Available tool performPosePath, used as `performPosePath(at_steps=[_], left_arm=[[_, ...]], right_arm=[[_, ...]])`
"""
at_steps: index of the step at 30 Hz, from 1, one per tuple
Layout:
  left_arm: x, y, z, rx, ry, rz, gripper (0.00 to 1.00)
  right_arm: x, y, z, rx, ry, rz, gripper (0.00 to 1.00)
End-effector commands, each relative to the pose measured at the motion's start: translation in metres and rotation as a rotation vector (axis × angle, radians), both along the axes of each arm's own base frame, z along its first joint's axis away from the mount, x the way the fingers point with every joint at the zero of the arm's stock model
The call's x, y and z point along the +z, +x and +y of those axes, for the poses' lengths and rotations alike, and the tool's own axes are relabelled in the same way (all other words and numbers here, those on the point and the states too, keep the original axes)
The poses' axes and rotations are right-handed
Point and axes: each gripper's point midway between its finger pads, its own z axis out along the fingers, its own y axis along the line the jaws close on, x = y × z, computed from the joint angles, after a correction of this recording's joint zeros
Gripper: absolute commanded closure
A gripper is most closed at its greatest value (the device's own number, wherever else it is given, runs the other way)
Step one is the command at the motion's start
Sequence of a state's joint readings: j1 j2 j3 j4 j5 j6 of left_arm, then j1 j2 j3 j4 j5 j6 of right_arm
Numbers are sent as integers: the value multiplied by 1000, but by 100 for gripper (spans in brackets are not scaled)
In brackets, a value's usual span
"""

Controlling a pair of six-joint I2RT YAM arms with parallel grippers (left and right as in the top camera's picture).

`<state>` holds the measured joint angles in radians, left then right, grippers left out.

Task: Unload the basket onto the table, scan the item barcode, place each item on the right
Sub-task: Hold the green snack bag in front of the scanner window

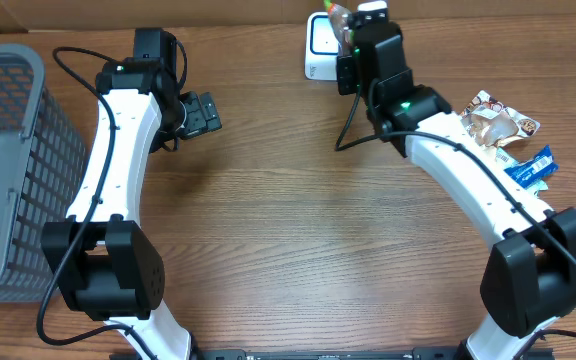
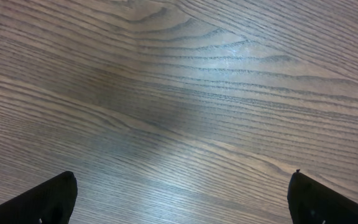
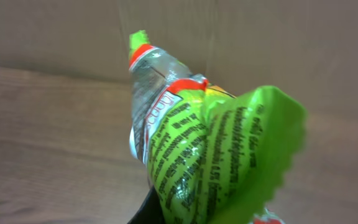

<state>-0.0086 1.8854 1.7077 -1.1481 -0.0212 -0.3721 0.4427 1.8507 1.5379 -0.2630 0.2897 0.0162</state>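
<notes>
A grey basket [image 1: 8,110] stands left; a brown packet [image 1: 495,120] and blue packet [image 1: 531,167] lie right.

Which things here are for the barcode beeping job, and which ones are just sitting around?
For the job:
- green packet, held up by the right arm
- white scanner box at the back of the table

Just lying about:
- brown-and-white packet
- blue packet
- grey basket

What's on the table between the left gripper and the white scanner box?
Nothing; the overhead view shows only bare brown wooden tabletop between the left gripper and the white scanner box.
</notes>
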Motion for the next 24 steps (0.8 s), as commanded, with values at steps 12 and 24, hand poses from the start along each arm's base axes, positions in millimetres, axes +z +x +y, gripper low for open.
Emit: performPosePath(at_steps=[12,24], left_arm=[[2,4,3,18,8,-10,0],[2,4,3,18,8,-10,0]], right_arm=[[10,57,17,150,-558,-331,96],[2,80,25,168,-775,-481,96]])
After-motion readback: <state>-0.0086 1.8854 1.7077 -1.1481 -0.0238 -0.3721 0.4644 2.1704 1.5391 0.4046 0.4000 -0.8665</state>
